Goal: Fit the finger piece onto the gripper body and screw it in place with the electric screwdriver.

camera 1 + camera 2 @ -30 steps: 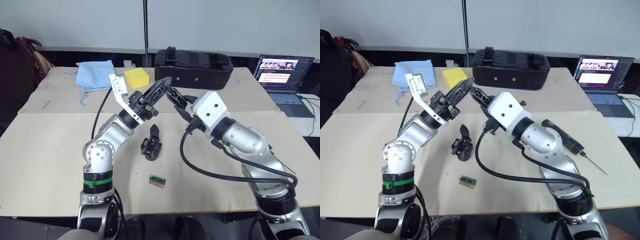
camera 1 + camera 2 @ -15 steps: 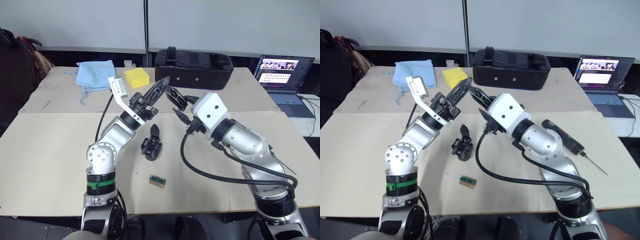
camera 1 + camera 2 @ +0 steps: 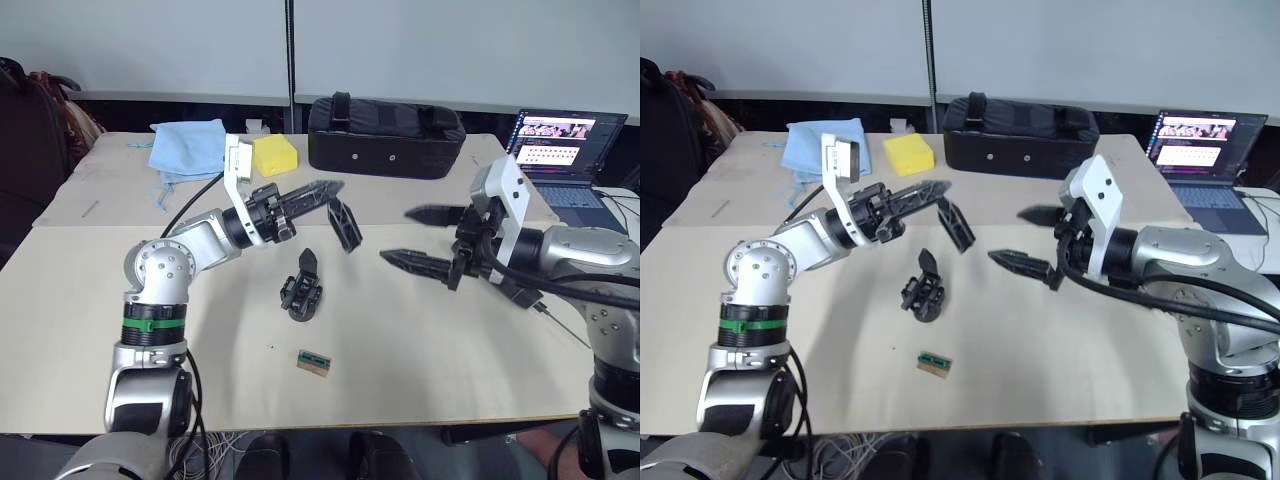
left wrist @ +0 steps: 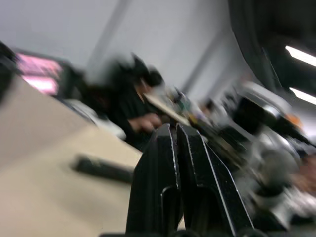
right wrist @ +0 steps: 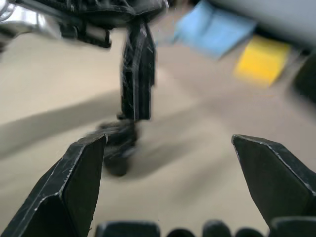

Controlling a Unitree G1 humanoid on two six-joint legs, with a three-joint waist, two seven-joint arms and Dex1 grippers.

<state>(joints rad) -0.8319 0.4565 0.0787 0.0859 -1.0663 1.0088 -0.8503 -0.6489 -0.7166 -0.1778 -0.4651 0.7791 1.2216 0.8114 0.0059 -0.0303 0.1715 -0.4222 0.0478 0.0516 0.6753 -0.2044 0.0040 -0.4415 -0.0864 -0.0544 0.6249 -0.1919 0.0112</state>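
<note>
The gripper body point(image 3: 302, 289) is sitting upright on the tan table point(image 3: 90, 300), its pointed finger aiming up; everything else is being placed from it. The left gripper point(image 3: 322, 189) is hanging above and just behind the gripper body, fingers pressed together on the finger piece point(image 3: 344, 222), which is dangling downward from the fingertips, clear of the gripper body and not touching it. From the right wrist view the finger piece point(image 5: 138, 69) appears to overlap the top of the gripper body point(image 5: 115, 146), with no visible gap between them. The right gripper point(image 3: 410, 238) is hovering well off to the right of the gripper body, jaws spread wide, one finger point(image 3: 418, 263) low and one higher, holding nothing. A small green-and-tan chip point(image 3: 315, 363) is lying on the table in front of the gripper body. Behind it, toward the far edge, a yellow sponge point(image 3: 273, 155), a blue cloth point(image 3: 187, 147) and a black bag point(image 3: 386, 136) are resting; a laptop point(image 3: 566, 150) is standing open far to the right. The electric screwdriver I cannot pick out.
</note>
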